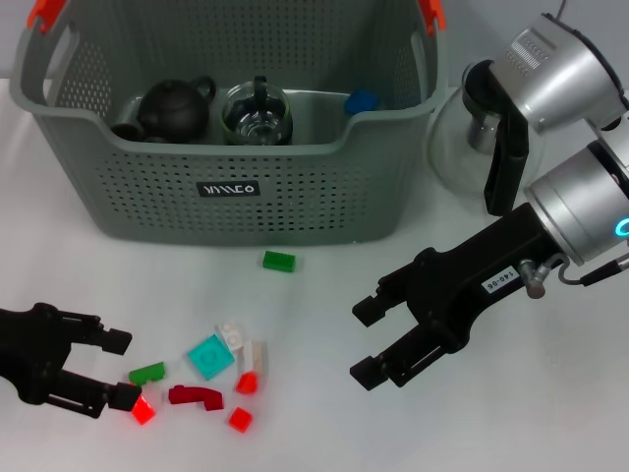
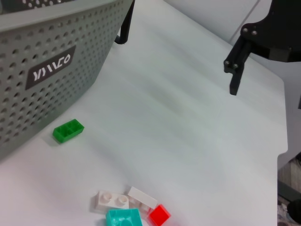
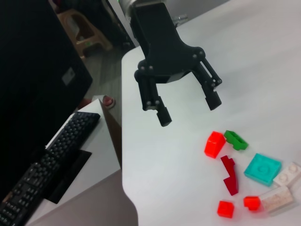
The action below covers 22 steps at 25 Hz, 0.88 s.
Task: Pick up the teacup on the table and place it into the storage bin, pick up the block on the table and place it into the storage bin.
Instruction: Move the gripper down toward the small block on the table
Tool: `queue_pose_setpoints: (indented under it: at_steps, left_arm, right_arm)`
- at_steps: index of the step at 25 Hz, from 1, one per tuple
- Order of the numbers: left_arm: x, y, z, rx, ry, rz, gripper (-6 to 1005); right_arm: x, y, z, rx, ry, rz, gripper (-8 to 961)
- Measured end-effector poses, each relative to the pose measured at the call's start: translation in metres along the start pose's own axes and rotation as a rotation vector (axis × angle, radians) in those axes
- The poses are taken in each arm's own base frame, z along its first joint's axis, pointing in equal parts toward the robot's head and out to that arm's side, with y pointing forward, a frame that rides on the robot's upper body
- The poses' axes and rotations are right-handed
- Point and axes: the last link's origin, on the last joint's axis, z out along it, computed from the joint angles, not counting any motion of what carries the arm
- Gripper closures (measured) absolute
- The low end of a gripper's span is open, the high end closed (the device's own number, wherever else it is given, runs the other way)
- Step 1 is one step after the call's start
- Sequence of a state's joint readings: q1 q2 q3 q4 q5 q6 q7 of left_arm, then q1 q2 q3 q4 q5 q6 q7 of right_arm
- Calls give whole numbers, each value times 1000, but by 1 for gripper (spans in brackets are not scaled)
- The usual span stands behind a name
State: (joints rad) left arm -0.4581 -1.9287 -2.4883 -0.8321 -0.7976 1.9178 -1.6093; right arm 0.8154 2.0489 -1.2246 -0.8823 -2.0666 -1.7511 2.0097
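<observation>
Bin: I see the grey bin [image 1: 236,187] at 12 o'clock on the white table [image 1: 324,423], black label facing me. Its wall also fills one corner of the left wrist view [image 2: 47,80].
Inside bin: a dark teapot [image 1: 175,108], a glass cup [image 1: 256,113] beside it, and something blue [image 1: 361,101] toward the 1 o'clock corner.
Pitcher: a glass pitcher [image 1: 472,138] with a black handle stands just beside the bin, at 2 o'clock.
Green block: one green block [image 1: 279,261] lies alone just in front of the bin, apart from the rest [image 2: 68,130].
Block pile: at 7 o'clock I count a teal plate [image 1: 210,356], white bricks [image 1: 241,342], a dark red piece [image 1: 195,396], a second green piece [image 1: 147,373] and small red blocks [image 1: 240,419].
Left gripper: my left gripper [image 1: 123,369] sits at 8 o'clock, fingers spread, holding nothing; a red block [image 1: 143,409] lies right at its lower fingertip [image 3: 188,107].
Right gripper: my right gripper [image 1: 366,339] hovers at 4 o'clock, fingers spread and empty, well apart from the pile.
</observation>
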Motion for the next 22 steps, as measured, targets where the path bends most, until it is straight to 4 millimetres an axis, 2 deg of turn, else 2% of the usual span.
queue_pose_setpoints:
  at_steps: [6, 11, 17, 22]
  left_arm:
    - [1, -1, 2, -3, -13, 8, 140]
    - [3, -1, 3, -6, -15, 12, 140]
    - [4, -1, 5, -11, -12, 12, 140]
    - [4, 0, 9, -16, -7, 11, 141]
  right_arm:
    - [-2, -7, 7, 41, -12, 1, 55]
    - [-6, -17, 32, 91, -8, -28, 55]
    - [-6, -28, 64, 166, 79, -66, 56]
    - [-10, -31, 85, 220, 102, -119, 56]
